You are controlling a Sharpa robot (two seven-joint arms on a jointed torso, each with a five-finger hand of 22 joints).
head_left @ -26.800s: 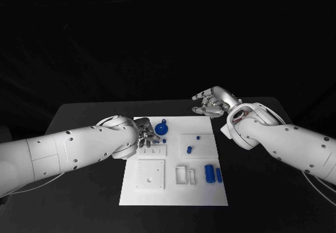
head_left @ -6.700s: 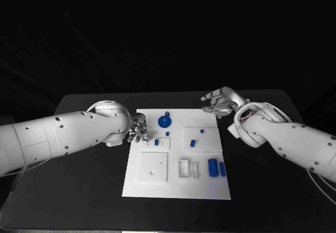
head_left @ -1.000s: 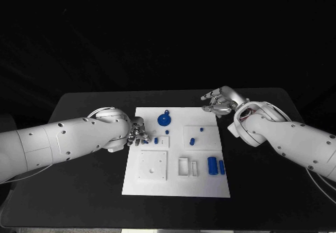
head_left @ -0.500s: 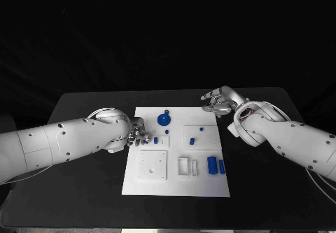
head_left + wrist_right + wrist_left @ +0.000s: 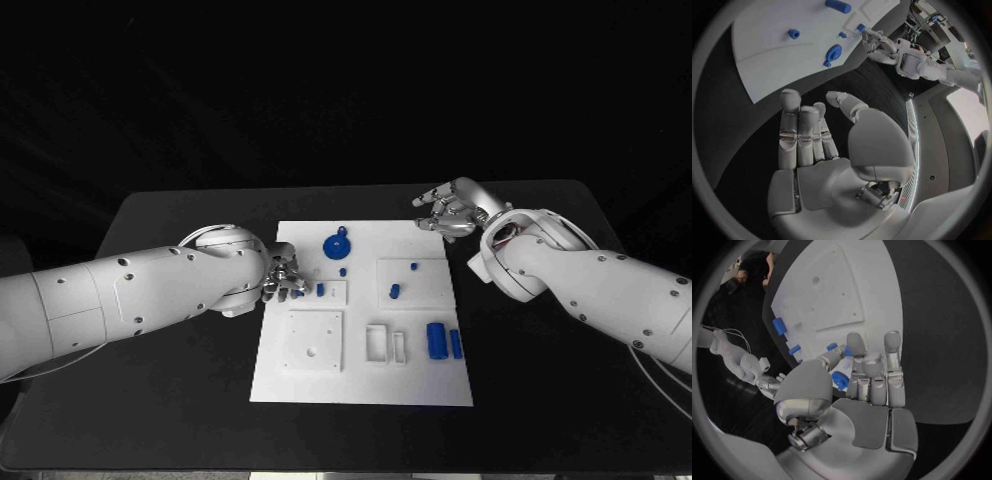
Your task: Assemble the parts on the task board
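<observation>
I see left robot hand [image 5: 283, 275] pinching a small blue plastic part [image 5: 840, 379] at white task board's [image 5: 361, 380] 9 o'clock edge | right robot hand [image 5: 453, 208] empty, fingers loosely spread, over black worktop [image 5: 173, 400] off board's 1 o'clock corner

The task board's [image 5: 361, 385] near strip is left bare; its left edge is blocked by the left hand [image 5: 281, 277].

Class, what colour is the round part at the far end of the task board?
Blue; the round part shows best in the head view.
</observation>
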